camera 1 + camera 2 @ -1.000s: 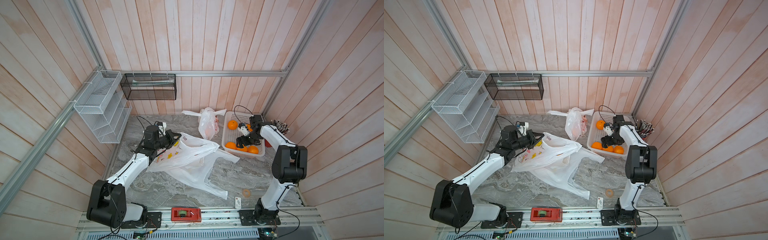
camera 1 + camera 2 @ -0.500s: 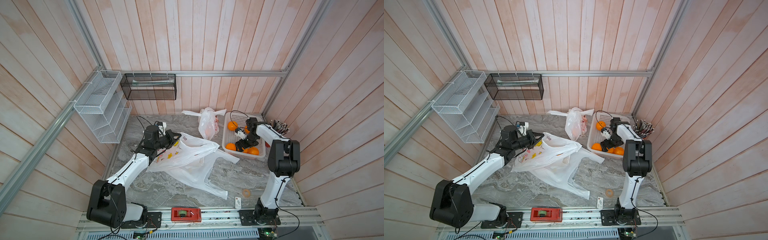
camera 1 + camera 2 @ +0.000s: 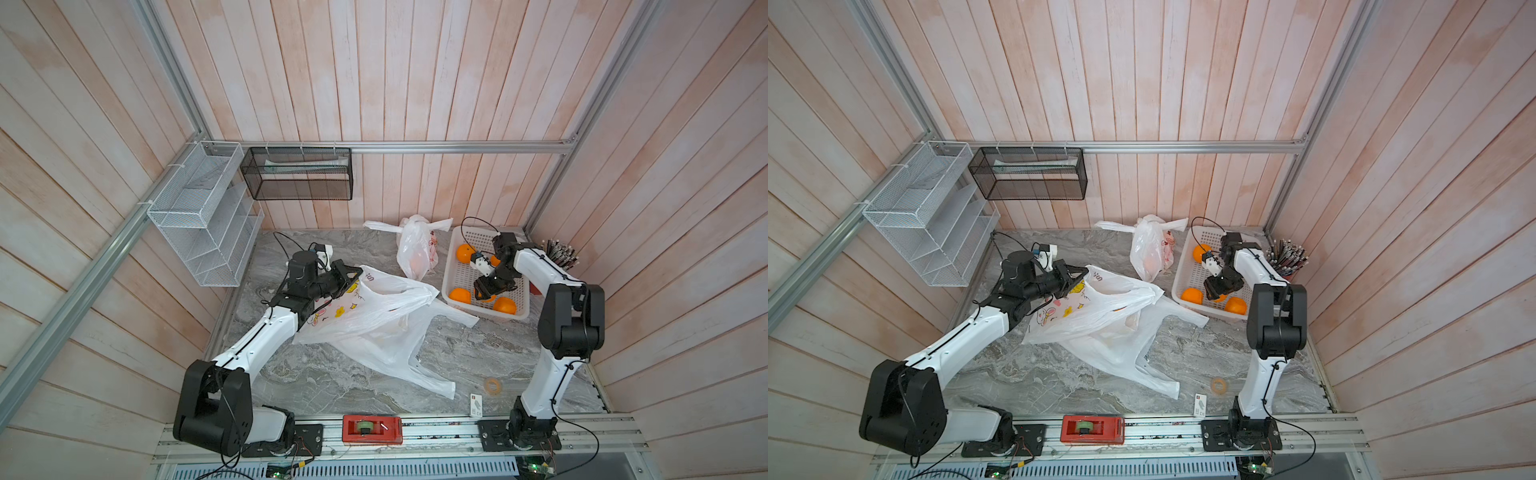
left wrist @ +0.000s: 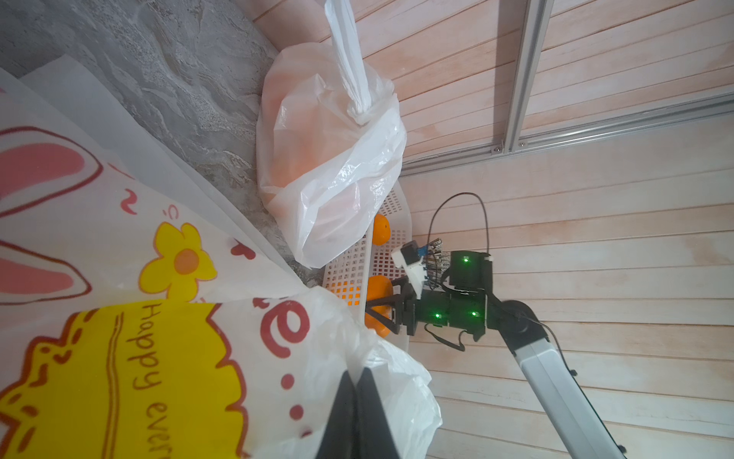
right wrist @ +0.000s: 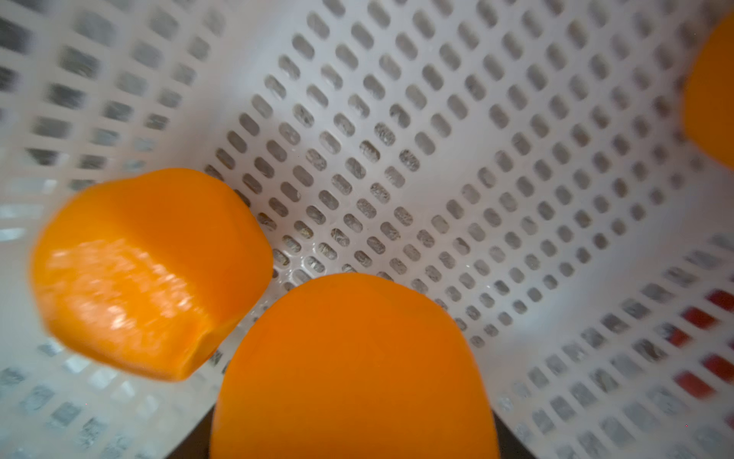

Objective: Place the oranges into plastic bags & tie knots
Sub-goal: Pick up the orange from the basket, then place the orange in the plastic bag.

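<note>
White basket at 2 o'clock: right gripper straddles an orange, grip unclear; left gripper clamped on bag.

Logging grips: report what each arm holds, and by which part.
The left fingers pinch the printed bag by the edge of its mouth. The right fingers straddle an orange in the basket; a firm hold cannot be told.

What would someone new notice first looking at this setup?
The bright oranges in the white basket at the far right of the table, with the right gripper down among them, its jaws around one. Next, the big printed bag sprawled mid-table, its edge pinched by the left gripper. Behind it, a tied bag of oranges stands at the back.
</note>
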Tool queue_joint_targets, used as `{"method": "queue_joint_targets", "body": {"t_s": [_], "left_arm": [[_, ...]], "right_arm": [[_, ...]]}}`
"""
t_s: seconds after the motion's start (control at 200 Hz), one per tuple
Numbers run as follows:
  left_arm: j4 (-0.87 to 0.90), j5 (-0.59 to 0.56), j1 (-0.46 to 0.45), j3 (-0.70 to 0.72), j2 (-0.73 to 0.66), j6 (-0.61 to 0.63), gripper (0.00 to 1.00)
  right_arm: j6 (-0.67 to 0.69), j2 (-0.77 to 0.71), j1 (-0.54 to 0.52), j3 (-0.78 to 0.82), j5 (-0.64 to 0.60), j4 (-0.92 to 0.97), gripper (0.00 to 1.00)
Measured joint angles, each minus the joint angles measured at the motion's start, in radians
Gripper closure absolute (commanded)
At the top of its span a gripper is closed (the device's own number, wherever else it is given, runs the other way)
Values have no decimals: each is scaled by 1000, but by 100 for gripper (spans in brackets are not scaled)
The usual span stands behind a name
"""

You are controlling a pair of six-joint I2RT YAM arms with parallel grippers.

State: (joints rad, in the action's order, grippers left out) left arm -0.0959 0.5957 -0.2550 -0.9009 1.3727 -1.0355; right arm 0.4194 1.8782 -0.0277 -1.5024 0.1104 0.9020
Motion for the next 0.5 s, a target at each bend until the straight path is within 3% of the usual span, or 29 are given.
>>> {"method": "queue_joint_targets", "body": {"t_s": [0.27, 0.5], "left_arm": [[0, 3, 0, 0, 0, 13, 100], [0, 7, 0, 0, 0, 18, 100]], "right_arm": [[-136, -324, -48, 49, 204, -144, 42], [-277, -470, -382, 154, 410, -388, 42]]}}
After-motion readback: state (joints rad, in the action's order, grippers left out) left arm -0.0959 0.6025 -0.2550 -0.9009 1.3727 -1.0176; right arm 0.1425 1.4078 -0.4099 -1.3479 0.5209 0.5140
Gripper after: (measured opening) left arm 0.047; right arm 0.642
